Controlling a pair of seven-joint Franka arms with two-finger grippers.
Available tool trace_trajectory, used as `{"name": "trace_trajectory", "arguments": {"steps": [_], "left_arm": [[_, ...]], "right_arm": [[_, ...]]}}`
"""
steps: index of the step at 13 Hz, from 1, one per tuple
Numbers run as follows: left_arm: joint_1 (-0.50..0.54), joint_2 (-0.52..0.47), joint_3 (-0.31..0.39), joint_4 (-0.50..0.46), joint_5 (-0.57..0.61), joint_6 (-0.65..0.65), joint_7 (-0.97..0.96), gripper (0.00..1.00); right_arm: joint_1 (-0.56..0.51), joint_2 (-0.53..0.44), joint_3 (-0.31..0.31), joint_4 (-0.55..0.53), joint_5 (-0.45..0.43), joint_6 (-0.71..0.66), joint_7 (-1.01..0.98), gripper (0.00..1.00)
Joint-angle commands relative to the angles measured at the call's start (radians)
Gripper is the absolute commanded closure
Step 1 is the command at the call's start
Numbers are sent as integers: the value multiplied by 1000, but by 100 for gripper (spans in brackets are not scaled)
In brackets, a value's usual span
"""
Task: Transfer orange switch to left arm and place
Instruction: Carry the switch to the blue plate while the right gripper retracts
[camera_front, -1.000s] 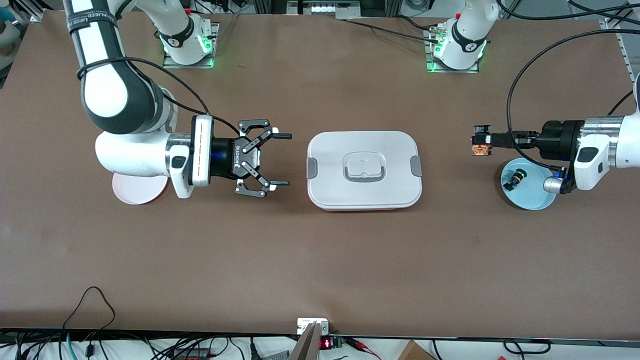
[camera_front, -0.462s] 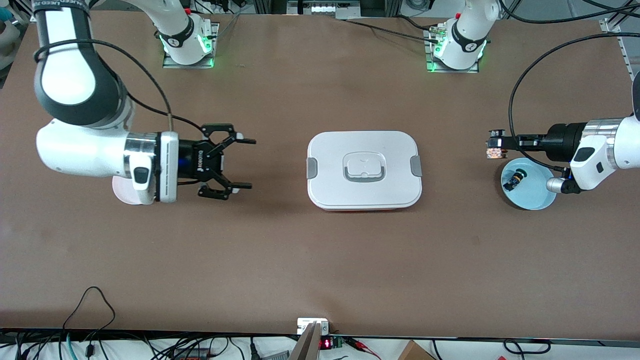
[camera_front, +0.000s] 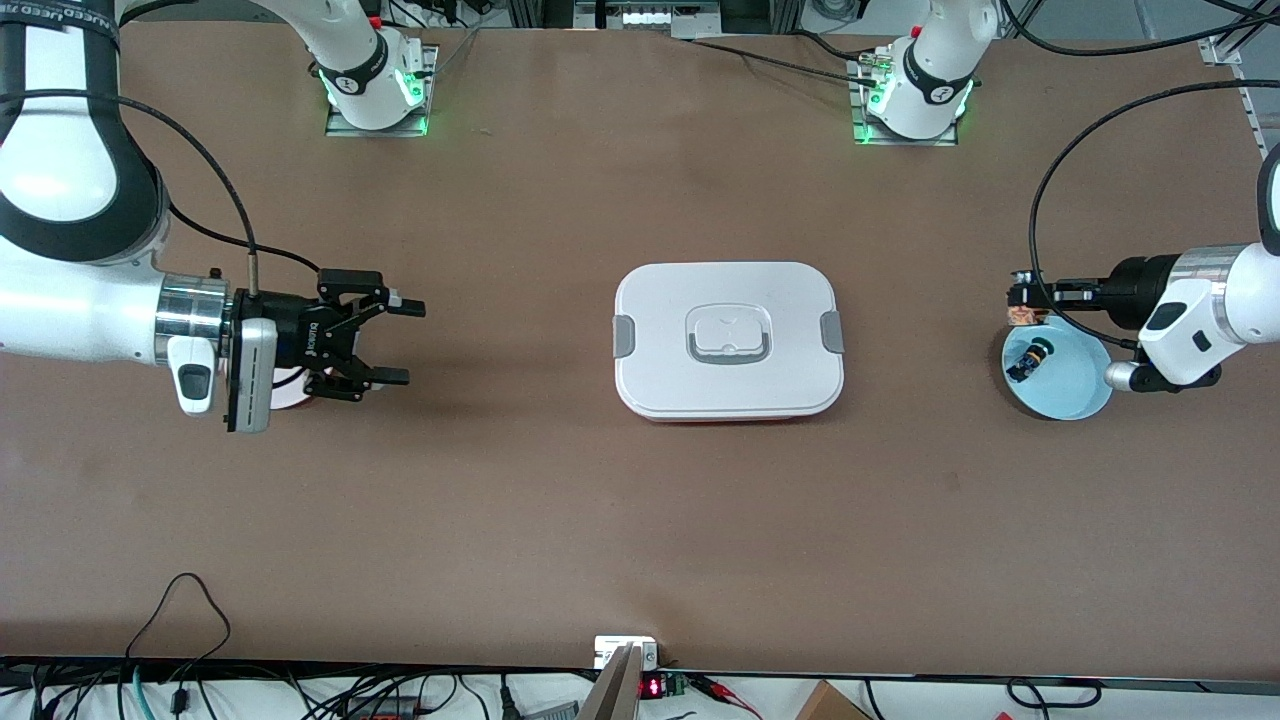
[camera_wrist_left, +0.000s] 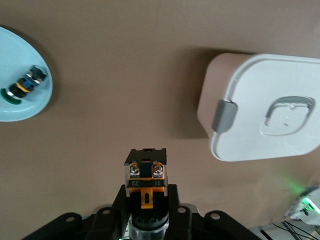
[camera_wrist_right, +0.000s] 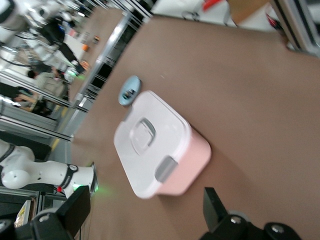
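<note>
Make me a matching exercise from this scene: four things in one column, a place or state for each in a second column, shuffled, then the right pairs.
Things:
1. orange switch
2. box
3. right gripper
4. blue-black part with a green cap

Places or states:
A. lies on the pale blue plate
B. open, holding nothing, beside the pink plate
C. lid on, in the middle of the table
D. clamped in the left gripper

Pairs: 1-D, 2-C, 3-B, 4-A
</note>
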Motion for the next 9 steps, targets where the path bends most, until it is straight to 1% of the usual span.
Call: {"name": "trace_trajectory", "arguments": {"steps": [1,3,5,6,7,8,9], "left_arm": [[2,16,-3,3,94,13,28,100],[4,31,-3,-3,174,33,50,100],[4,45,-3,-13,242,55,85,100],[5,47,-3,-22,286,72,96,100],[8,47,-3,-49,326,113,123,100],[39,47,-2,-86,354,166,165,100],[77,47,-2,-121,357,225,224,100]], "right_arm": [[1,-43,-2,12,-182,-9,244,0],[-19,-60,0,17,-319,-68,441,0],[-31,-60,-2,61,-468,-174,603,0],[-33,-60,0,77,-546,-226,641,0],[-31,-60,0,78,-644,-265,639,0],[-30,-64,0,80,-748,-274,616,0],[-28,-74,1,78,-846,-273,572,0]]}}
